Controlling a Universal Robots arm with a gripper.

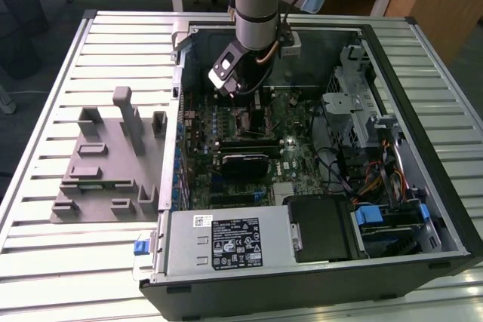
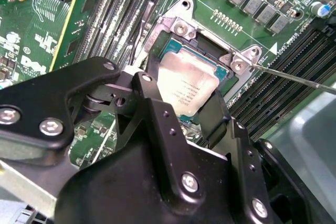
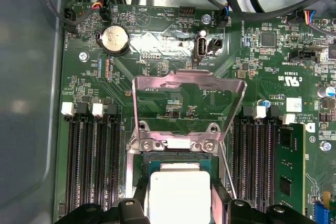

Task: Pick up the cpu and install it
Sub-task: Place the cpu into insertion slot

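Observation:
The cpu (image 2: 186, 85), a small square chip with a shiny silver top, lies flat in the socket frame (image 2: 178, 24) on the green motherboard. My gripper (image 2: 184, 87) is shut on it, one black finger (image 2: 152, 90) against one side and the other against the opposite side. In the first wrist view the cpu (image 3: 178, 195) shows between the same fingers (image 3: 219, 203) of my gripper (image 3: 179, 205). The socket's metal load plate (image 3: 189, 103) stands tipped open beyond it. In the exterior view the arm (image 1: 255, 13) reaches down into the open computer case (image 1: 423, 133).
Black memory slots (image 3: 94, 156) flank the socket, and a memory stick (image 3: 289, 156) stands in the near bank. A thin metal lever (image 2: 294, 77) juts beside the socket. A grey slotted tray (image 1: 106, 164) sits outside the case at the exterior view's left. The power supply (image 1: 226, 239) fills the case's near side.

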